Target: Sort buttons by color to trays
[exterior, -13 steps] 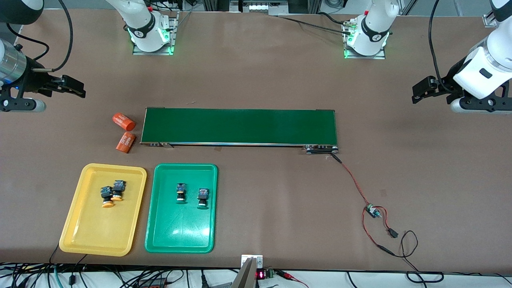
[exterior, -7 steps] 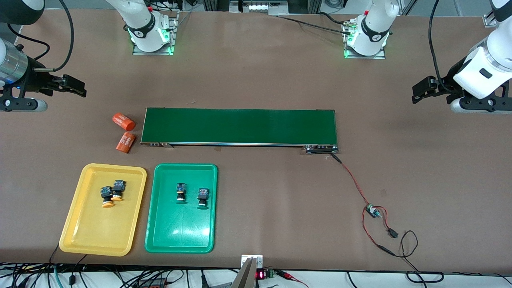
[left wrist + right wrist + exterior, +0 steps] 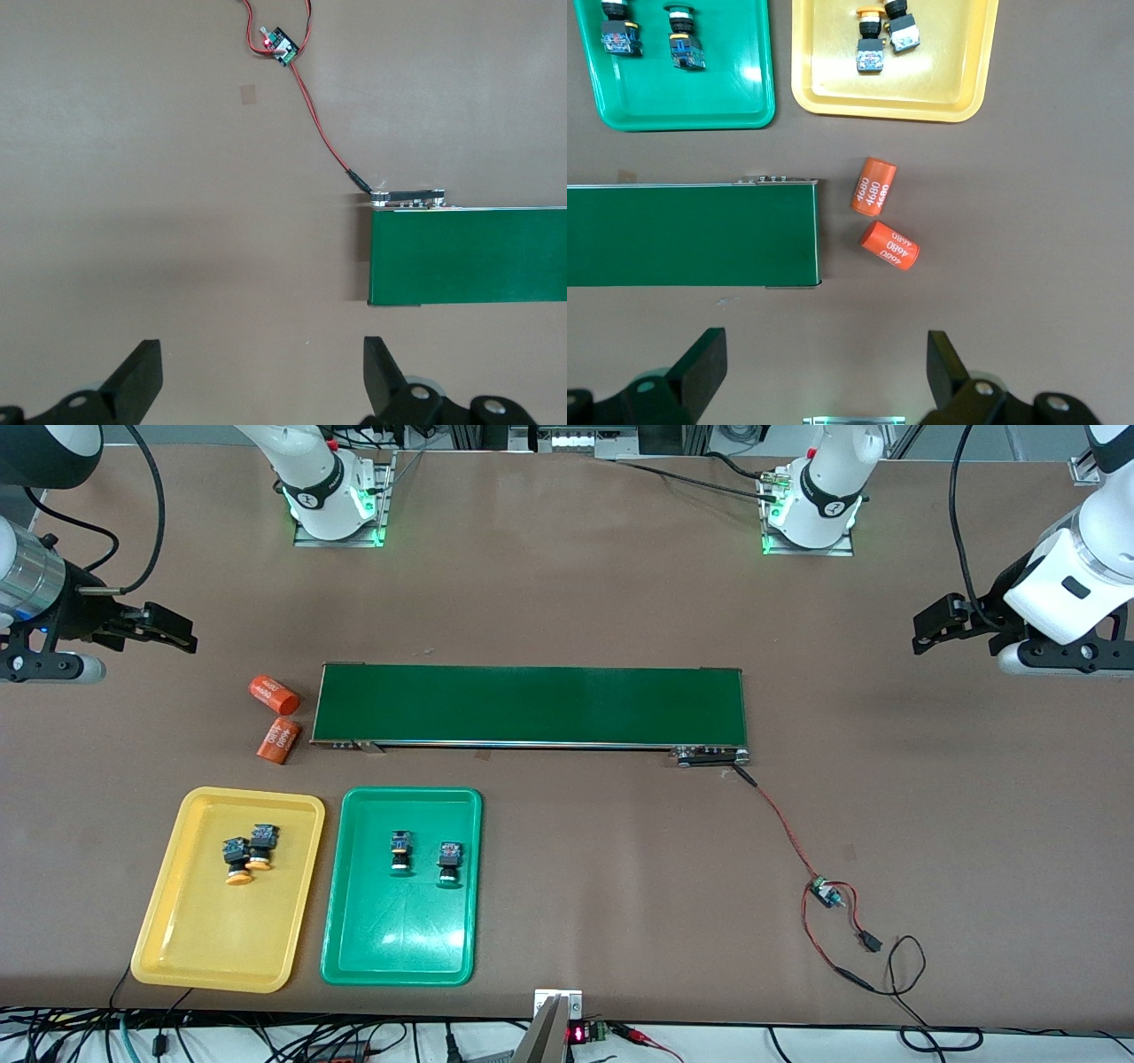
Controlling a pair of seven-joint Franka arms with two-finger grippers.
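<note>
Trays (image 3: 301,921) glossy plastic; table (image 3: 567,602) matt brown; conveyor belt (image 3: 532,704) matt green.

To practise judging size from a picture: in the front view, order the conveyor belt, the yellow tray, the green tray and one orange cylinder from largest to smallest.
1. conveyor belt, clearly the largest.
2. yellow tray and green tray: they look alike in size, so no ranking between them.
3. orange cylinder, by far the smallest.

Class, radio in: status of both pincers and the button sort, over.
Left pincer open, right pincer open, both up at the table ends. Orange buttons in yellow tray, green buttons in green tray. Nothing blocking.
</note>
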